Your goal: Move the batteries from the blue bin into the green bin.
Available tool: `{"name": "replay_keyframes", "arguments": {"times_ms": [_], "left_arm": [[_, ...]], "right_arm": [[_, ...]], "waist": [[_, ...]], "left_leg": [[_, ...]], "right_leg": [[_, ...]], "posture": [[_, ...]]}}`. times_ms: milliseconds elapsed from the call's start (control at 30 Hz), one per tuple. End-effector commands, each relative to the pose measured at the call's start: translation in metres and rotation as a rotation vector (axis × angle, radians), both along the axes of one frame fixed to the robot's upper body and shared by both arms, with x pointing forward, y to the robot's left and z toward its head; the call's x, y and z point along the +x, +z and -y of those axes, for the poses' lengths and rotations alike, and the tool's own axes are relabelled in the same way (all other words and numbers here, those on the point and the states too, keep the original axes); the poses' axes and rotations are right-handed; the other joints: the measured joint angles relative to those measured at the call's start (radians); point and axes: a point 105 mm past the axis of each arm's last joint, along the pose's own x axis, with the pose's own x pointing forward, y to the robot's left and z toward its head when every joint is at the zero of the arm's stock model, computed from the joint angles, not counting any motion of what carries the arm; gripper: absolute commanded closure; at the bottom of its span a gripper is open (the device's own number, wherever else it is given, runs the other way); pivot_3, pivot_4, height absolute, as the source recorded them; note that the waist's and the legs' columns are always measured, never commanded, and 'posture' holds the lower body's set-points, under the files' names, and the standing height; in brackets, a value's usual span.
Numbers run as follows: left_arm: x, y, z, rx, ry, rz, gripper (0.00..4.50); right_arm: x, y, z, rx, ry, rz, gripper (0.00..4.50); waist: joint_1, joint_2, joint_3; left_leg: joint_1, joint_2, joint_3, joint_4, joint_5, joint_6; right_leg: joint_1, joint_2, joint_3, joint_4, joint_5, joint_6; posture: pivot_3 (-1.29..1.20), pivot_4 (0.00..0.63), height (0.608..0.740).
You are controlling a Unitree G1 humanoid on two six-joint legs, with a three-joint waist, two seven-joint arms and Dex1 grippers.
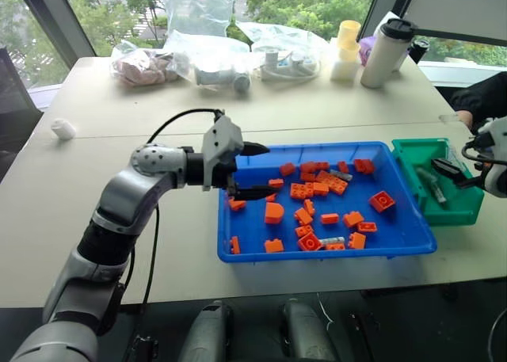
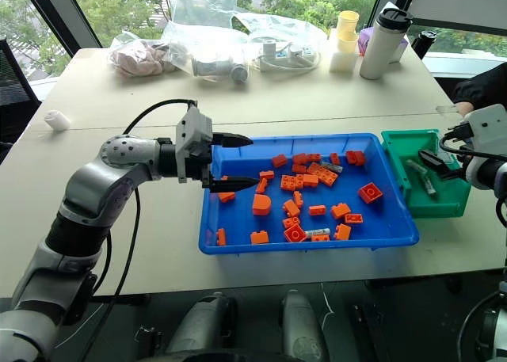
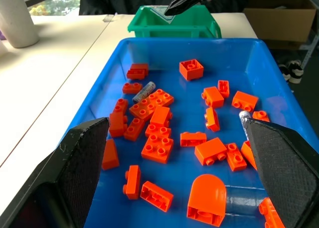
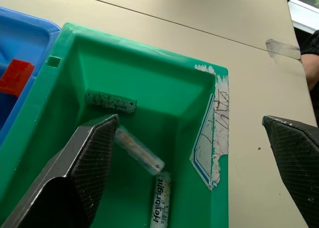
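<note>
The blue bin (image 1: 317, 255) lies on the table in front of me, strewn with orange bricks (image 1: 315, 189). Two batteries lie among them, one near the far rim (image 1: 341, 175) and one near the front rim (image 1: 333, 241). My left gripper (image 1: 268, 170) hovers open and empty over the bin's left end, pointing right. The green bin (image 1: 455, 207) stands against the blue bin's right end. Three batteries (image 4: 110, 101) (image 4: 139, 150) (image 4: 160, 200) lie inside it; the middle one looks blurred. My right gripper (image 4: 190, 119) hangs open over it with nothing between its fingers.
Along the far edge of the table sit plastic bags (image 1: 207, 51), a white tumbler (image 1: 386, 53) and a yellow cup (image 1: 347, 39). A small white object (image 1: 63, 128) lies far left. A person's dark sleeve (image 1: 483, 97) rests beyond the green bin.
</note>
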Motion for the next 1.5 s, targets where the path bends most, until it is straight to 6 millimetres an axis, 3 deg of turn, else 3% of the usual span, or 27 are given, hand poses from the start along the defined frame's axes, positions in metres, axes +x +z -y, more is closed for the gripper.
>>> {"name": "replay_keyframes", "arguments": {"times_ms": [33, 100, 167, 200, 333, 433, 567, 700, 867, 1167, 1500], "left_arm": [[-0.001, 0.008, -0.004, -0.014, 0.012, 0.041, 0.0], [-0.002, 0.008, -0.005, -0.011, 0.011, 0.036, 0.0], [-0.011, 0.007, -0.008, 0.01, -0.019, 0.014, 0.0], [-0.013, 0.007, -0.009, 0.018, -0.029, 0.006, 0.0], [-0.03, 0.001, -0.015, 0.098, -0.082, -0.02, 0.0], [-0.035, -0.004, -0.021, 0.17, -0.087, -0.014, 0.0], [-0.03, -0.017, -0.028, 0.282, -0.051, 0.054, 0.0], [-0.031, -0.011, -0.027, 0.243, -0.033, 0.047, 0.0], [-0.031, -0.01, -0.031, 0.243, 0.002, 0.053, 0.0], [-0.029, -0.009, -0.029, 0.225, 0.022, 0.049, 0.0], [-0.027, -0.007, -0.029, 0.222, 0.023, 0.052, 0.0]], "right_arm": [[0.002, 0.026, -0.005, -0.059, 0.043, 0.088, 0.02], [0.002, 0.035, -0.021, -0.084, 0.143, 0.108, 0.02], [-0.004, 0.045, -0.069, -0.056, 0.394, 0.078, 0.02], [-0.008, 0.047, -0.083, -0.047, 0.467, 0.06, 0.02], [-0.052, 0.027, -0.146, -0.007, 0.872, -0.192, 0.02], [-0.071, 0.01, -0.166, -0.039, 1.031, -0.348, 0.02], [-0.071, -0.008, -0.17, -0.098, 1.103, -0.422, 0.02], [-0.063, -0.035, -0.175, -0.193, 1.2, -0.484, 0.02], [-0.054, -0.052, -0.18, -0.23, 1.234, -0.491, 0.02], [-0.051, -0.066, -0.192, -0.243, 1.317, -0.503, 0.02], [-0.035, -0.087, -0.19, -0.41, 1.314, -0.474, 0.02]], "waist": [[0.0, 0.0, 0.0], [0.0, 0.0, 0.0], [-0.005, 0.002, 0.001], [-0.008, 0.003, 0.0], [0.0, 0.002, 0.0], [0.003, 0.002, 0.0], [0.002, 0.002, 0.0], [0.001, 0.001, 0.0], [0.0, 0.001, 0.0], [0.002, 0.001, 0.0], [0.001, -0.005, -0.003]], "left_leg": [[0.0, 0.0, 0.0, 0.0, 0.0, 0.0], [0.0, 0.0, 0.0, 0.0, 0.0, 0.0], [0.0, 0.0, 0.0, 0.0, 0.0, 0.0], [0.0, 0.0, 0.0, 0.0, 0.0, 0.0], [0.0, 0.002, -0.001, 0.0, 0.0, 0.0], [0.0, 0.002, -0.002, 0.001, 0.0, 0.0], [0.001, 0.001, -0.002, 0.002, 0.0, 0.0], [0.001, 0.001, -0.002, 0.002, 0.0, 0.0], [0.001, 0.001, -0.002, 0.001, 0.0, 0.0], [0.0, 0.001, -0.002, 0.002, 0.0, 0.0], [0.003, 0.001, -0.003, 0.002, 0.0, 0.0]], "right_leg": [[0.0, 0.0, 0.0, 0.0, 0.0, 0.0], [0.0, 0.0, 0.0, 0.0, 0.0, 0.0], [0.0, 0.0, 0.0, 0.0, 0.0, 0.0], [-0.001, 0.0, 0.001, 0.0, 0.0, 0.0], [0.0, 0.003, 0.0, 0.001, 0.0, 0.0], [0.002, 0.002, -0.001, -0.001, 0.0, 0.0], [0.004, 0.0, -0.002, -0.001, 0.0, 0.0], [0.003, 0.001, -0.002, -0.001, 0.0, 0.0], [0.002, 0.001, -0.002, -0.001, 0.0, 0.0], [0.002, 0.0, -0.002, -0.001, 0.0, 0.0], [0.005, 0.001, -0.002, -0.001, 0.0, 0.0]], "posture": [[0.0, 0.15, 0.74], [0.0, 0.15, 0.74], [0.0, 0.15, 0.74], [0.0, 0.15, 0.74], [0.0, 0.15, 0.74], [0.0, 0.15, 0.74], [0.0, 0.15, 0.74], [0.0, 0.15, 0.74], [0.0, 0.15, 0.74], [0.0, 0.15, 0.74], [0.0, 0.15, 0.74]]}}
